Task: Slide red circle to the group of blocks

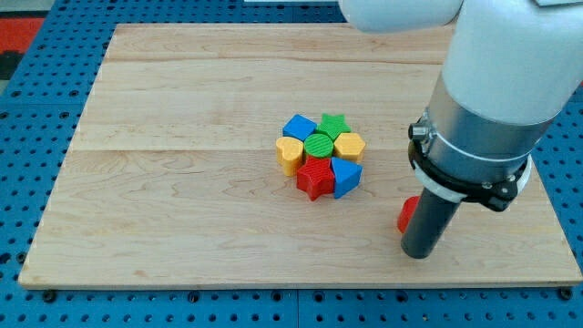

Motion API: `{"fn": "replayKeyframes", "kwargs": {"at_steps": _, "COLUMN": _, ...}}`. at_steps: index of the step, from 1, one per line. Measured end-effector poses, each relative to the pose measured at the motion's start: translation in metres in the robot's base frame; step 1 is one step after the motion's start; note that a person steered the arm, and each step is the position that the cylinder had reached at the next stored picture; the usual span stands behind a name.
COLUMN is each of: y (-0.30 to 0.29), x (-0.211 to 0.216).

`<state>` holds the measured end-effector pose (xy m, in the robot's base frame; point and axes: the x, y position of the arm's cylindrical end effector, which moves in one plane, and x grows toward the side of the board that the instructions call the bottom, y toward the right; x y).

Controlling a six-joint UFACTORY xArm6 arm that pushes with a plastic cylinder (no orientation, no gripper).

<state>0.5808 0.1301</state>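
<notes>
My tip, which has no fingers, touches the red circle at its near side and should push steadily left toward the group.

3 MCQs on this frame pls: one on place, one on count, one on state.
1. Where is the red circle?
A. Inside the cluster
B. At the view's right, apart from the cluster, partly behind the rod
C. Off the board

2. How many blocks form the cluster?
A. Three
B. Seven
C. Twelve

3. How do the cluster blocks sit?
A. Packed together, touching
C. Scattered to the corners
B. Stacked in a tower

Key: 1 B, bare board lies between it and the blue triangle. 2 B, blue cube, green star, yellow heart, green circle, yellow hexagon, red star, blue triangle. 3 A, no gaps show between them. My tip rests just in front of the red circle.
</notes>
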Motion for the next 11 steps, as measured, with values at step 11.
{"fn": "replayKeyframes", "kwargs": {"at_steps": 11, "y": 0.009, "x": -0.051}}
